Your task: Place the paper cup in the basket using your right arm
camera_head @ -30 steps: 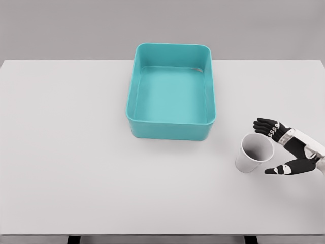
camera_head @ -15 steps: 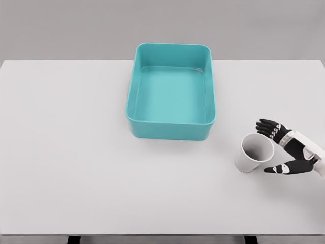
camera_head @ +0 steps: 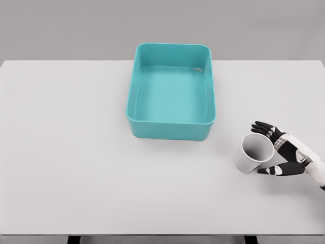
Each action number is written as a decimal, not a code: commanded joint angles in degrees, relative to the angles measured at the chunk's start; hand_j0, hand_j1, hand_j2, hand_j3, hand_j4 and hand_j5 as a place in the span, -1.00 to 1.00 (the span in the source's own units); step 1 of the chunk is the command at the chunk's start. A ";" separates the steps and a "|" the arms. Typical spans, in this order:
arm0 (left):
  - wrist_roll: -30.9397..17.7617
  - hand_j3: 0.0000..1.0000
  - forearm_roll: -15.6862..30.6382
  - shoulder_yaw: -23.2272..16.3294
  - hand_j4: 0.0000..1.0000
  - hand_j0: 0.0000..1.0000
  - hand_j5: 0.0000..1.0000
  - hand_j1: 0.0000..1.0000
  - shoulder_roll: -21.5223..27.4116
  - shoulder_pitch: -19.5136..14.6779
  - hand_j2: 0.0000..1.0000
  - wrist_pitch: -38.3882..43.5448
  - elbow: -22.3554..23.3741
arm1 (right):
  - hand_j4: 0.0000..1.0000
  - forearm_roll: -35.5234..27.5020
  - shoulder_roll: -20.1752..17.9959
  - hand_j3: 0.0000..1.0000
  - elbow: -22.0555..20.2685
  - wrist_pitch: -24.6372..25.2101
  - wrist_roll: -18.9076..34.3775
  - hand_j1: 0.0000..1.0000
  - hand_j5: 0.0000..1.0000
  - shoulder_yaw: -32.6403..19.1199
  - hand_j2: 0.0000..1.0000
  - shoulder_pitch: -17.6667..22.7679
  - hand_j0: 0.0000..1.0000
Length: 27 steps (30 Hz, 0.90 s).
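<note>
1. The paper cup stands upright on the white surface, its open mouth turned up, to the lower right of the teal basket and apart from it.
2. The right robot hand sits just beside the cup's rim, fingers and thumb spread on either side of the mouth, not closed on it.
3. The basket holds nothing.

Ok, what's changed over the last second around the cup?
The right hand has edged left toward the white paper cup, its black fingers and thumb now bracketing the rim, though a firm grasp can't be confirmed. The cup stands upright in the same spot, and the teal plastic basket has not moved.
</note>
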 commanded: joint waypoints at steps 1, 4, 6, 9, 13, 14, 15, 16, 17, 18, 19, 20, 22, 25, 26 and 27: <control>-0.01 1.00 0.01 -0.01 1.00 1.00 1.00 1.00 0.00 0.00 1.00 0.03 0.00 | 1.00 -0.30 1.08 1.00 0.06 0.03 0.00 1.00 1.00 -0.05 1.00 0.00 1.00; -0.01 1.00 0.01 -0.01 1.00 1.00 1.00 1.00 0.00 0.00 1.00 -0.06 0.00 | 1.00 0.22 1.26 1.00 0.41 0.03 0.00 1.00 1.00 -0.05 1.00 0.00 1.00; -0.01 1.00 0.01 -0.01 1.00 1.00 1.00 1.00 0.00 0.00 1.00 0.03 0.00 | 1.00 0.22 1.26 1.00 0.33 0.03 0.00 1.00 1.00 -0.05 1.00 0.00 1.00; -0.01 1.00 0.01 -0.01 1.00 1.00 1.00 1.00 0.00 0.00 1.00 0.03 0.00 | 1.00 0.22 1.26 1.00 0.33 0.03 0.00 1.00 1.00 -0.05 1.00 0.09 1.00; -0.01 1.00 0.01 -0.01 1.00 1.00 1.00 1.00 0.00 0.00 1.00 -0.06 0.00 | 1.00 0.31 1.26 1.00 -0.02 0.03 0.00 1.00 1.00 -0.05 1.00 0.09 1.00; -0.01 1.00 0.01 -0.01 1.00 1.00 1.00 1.00 0.00 0.00 1.00 0.03 0.00 | 1.00 0.31 1.35 1.00 -0.03 0.03 0.00 1.00 1.00 -0.05 1.00 0.09 1.00; -0.01 1.00 0.01 -0.01 1.00 1.00 1.00 1.00 0.00 0.00 1.00 0.03 0.00 | 1.00 0.31 1.35 1.00 -0.11 0.03 0.00 1.00 1.00 0.04 1.00 0.09 1.00; -0.01 1.00 0.01 -0.01 1.00 1.00 1.00 1.00 0.00 0.00 1.00 -0.06 0.00 | 1.00 0.31 1.35 1.00 -0.20 0.03 0.00 1.00 1.00 0.04 1.00 0.09 1.00; -0.01 1.00 0.01 -0.01 1.00 1.00 1.00 1.00 0.00 0.00 1.00 0.03 0.00 | 1.00 0.40 1.35 1.00 -0.29 0.03 0.00 1.00 1.00 0.13 1.00 0.09 1.00; -0.01 1.00 0.01 -0.01 1.00 1.00 1.00 1.00 0.00 -0.09 1.00 -0.06 0.00 | 1.00 0.66 1.35 1.00 -0.29 0.03 0.00 1.00 1.00 0.13 1.00 0.09 1.00; -0.01 1.00 0.01 -0.01 1.00 1.00 1.00 1.00 0.00 0.00 1.00 0.03 0.00 | 1.00 1.28 1.70 1.00 -0.38 0.03 0.00 1.00 1.00 0.04 1.00 0.09 1.00; -0.01 1.00 0.01 0.07 1.00 1.00 1.00 1.00 0.00 0.00 1.00 -0.06 0.00 | 1.00 1.72 2.84 1.00 -0.38 0.03 0.00 1.00 1.00 -0.05 1.00 0.09 1.00; -0.01 1.00 0.01 0.07 1.00 1.00 1.00 1.00 0.00 0.00 1.00 -0.06 0.00 | 1.00 2.77 3.37 1.00 -0.29 0.03 0.00 1.00 1.00 -0.05 1.00 0.09 1.00; -0.01 1.00 0.01 -0.01 1.00 1.00 1.00 1.00 0.00 0.00 1.00 -0.06 0.00 | 1.00 2.77 3.37 1.00 -0.29 0.03 0.00 1.00 1.00 -0.05 1.00 0.09 1.00; -0.01 1.00 0.01 0.07 1.00 1.00 1.00 1.00 0.00 0.00 1.00 0.03 0.00 | 1.00 2.77 3.37 1.00 -0.38 0.03 0.00 1.00 1.00 -0.05 1.00 0.09 1.00; -0.01 1.00 0.01 -0.01 1.00 1.00 1.00 1.00 0.00 0.00 1.00 0.03 0.00 | 0.96 2.77 3.37 0.96 -0.38 0.03 0.00 0.96 0.96 -0.05 0.96 0.09 0.96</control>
